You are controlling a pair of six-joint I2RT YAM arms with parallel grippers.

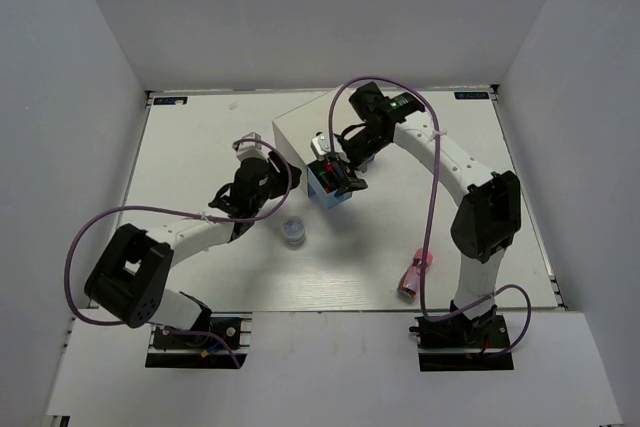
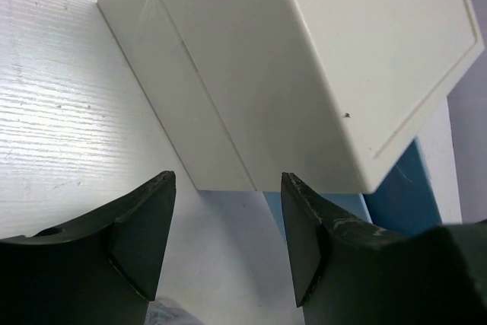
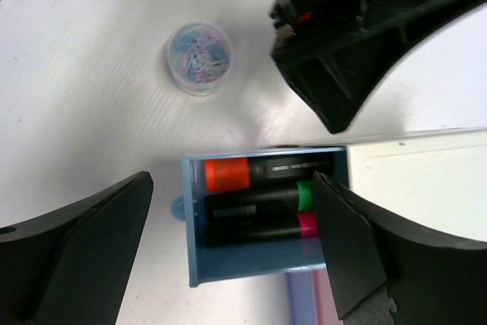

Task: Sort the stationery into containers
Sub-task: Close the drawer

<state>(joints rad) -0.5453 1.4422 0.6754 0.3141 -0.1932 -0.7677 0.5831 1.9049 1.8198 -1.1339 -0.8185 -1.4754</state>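
Note:
The white drawer chest [image 1: 300, 129] stands at the table's middle back, its light blue drawer [image 1: 328, 193] pulled out. In that drawer [image 3: 259, 260] lie three black highlighters side by side: orange-ended [image 3: 228, 173], green-ended [image 3: 251, 202], pink-red-ended [image 3: 259, 228]. My right gripper [image 3: 232, 180] hovers open right above them, holding nothing; the top view shows it [image 1: 341, 175] over the drawer. My left gripper [image 2: 226, 184] is open and empty beside the chest's [image 2: 304, 58] side wall [image 1: 256, 152]. The small round pot [image 1: 293, 231] sits on the table in front. A pink tube [image 1: 412, 275] lies near the right arm's base.
The pot [image 3: 198, 58] holds coloured paper clips. White walls close the table on three sides. Purple cables loop off both arms. The left arm's black gripper [image 3: 342, 36] shows close by in the right wrist view.

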